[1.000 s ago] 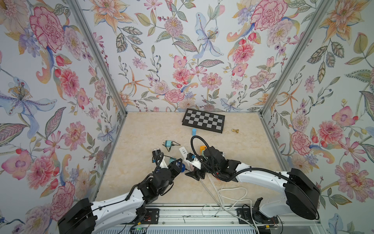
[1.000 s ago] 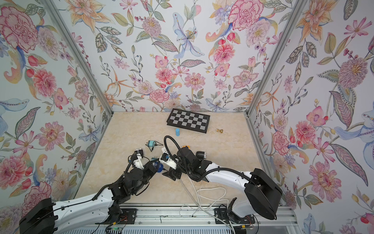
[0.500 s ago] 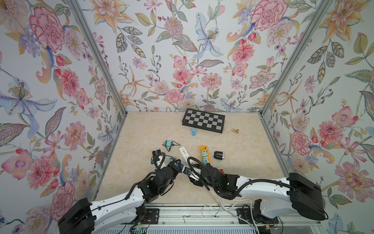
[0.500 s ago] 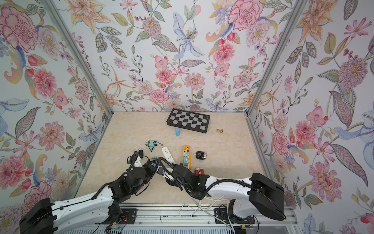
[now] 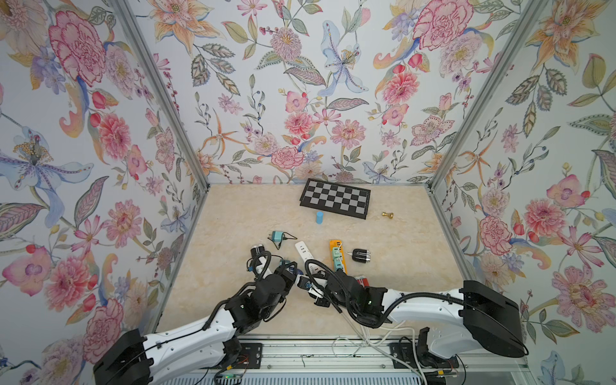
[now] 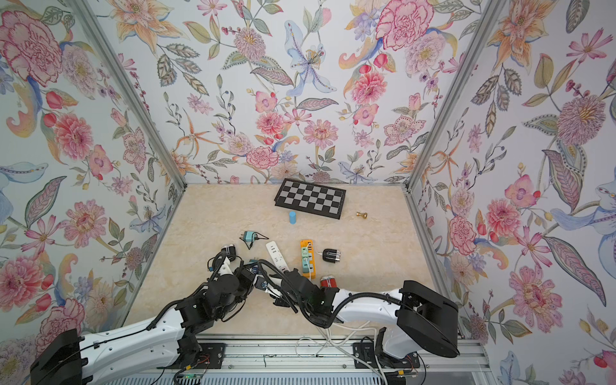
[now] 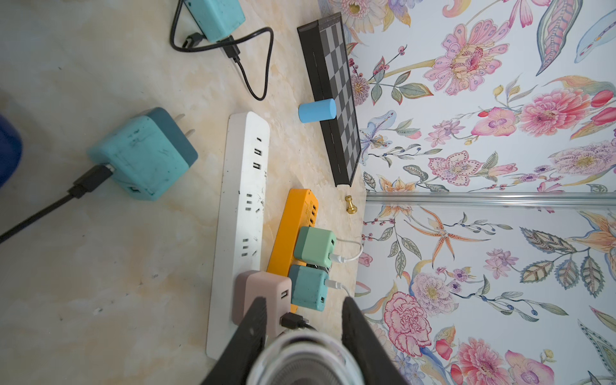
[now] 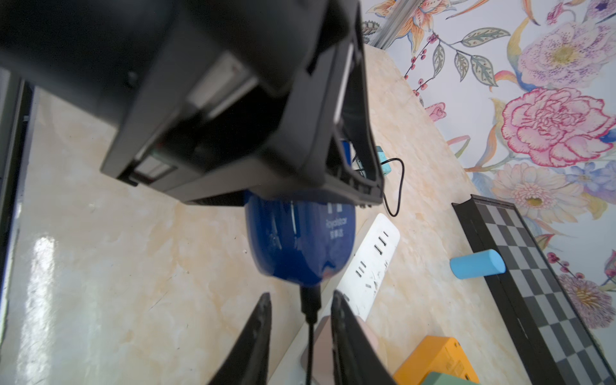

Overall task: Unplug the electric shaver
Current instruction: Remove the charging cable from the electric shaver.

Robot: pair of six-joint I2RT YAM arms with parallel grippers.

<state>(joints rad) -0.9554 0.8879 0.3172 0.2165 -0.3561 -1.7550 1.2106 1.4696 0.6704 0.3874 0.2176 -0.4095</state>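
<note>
Holding the blue shaver [image 8: 300, 240] by its upper part, the left gripper [image 7: 303, 301] is closed on it; in the left wrist view a clear round cap [image 7: 305, 360] sits between its fingers. The shaver is near the front of the table [image 8: 133, 266], just beside the white strip [image 8: 373, 260], between the two arms. A black plug [image 8: 310, 301] sits in its lower end. The right gripper [image 8: 301, 296] stands narrowly apart around this plug, with a small gap on each side, not yet pinching it.

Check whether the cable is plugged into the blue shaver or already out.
Plugged in: the right wrist view shows the black plug seated in the blue shaver, with the right pincer open around it.
</note>
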